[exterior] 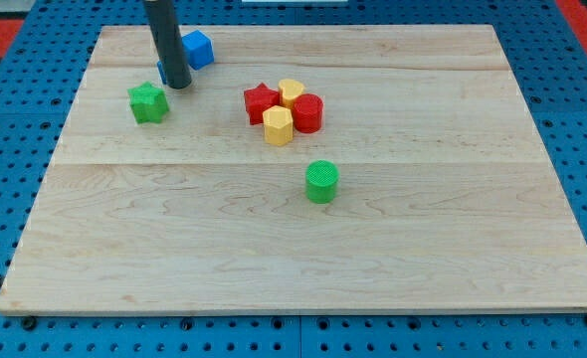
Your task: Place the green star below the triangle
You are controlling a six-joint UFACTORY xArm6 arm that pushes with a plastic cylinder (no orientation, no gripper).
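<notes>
The green star (148, 102) lies near the view's top left on the wooden board (303, 249). My tip (178, 85) rests just to the star's upper right, very close to it; I cannot tell if they touch. A sliver of a blue block (160, 71) shows at the rod's left edge, above the star. The rod hides most of it, so its shape cannot be made out. A blue cube (198, 49) sits just right of the rod.
A tight cluster sits right of the star: a red star (260, 102), a yellow heart (292, 92), a red cylinder (309, 112) and a yellow hexagon (278, 126). A green cylinder (321, 182) stands below the cluster.
</notes>
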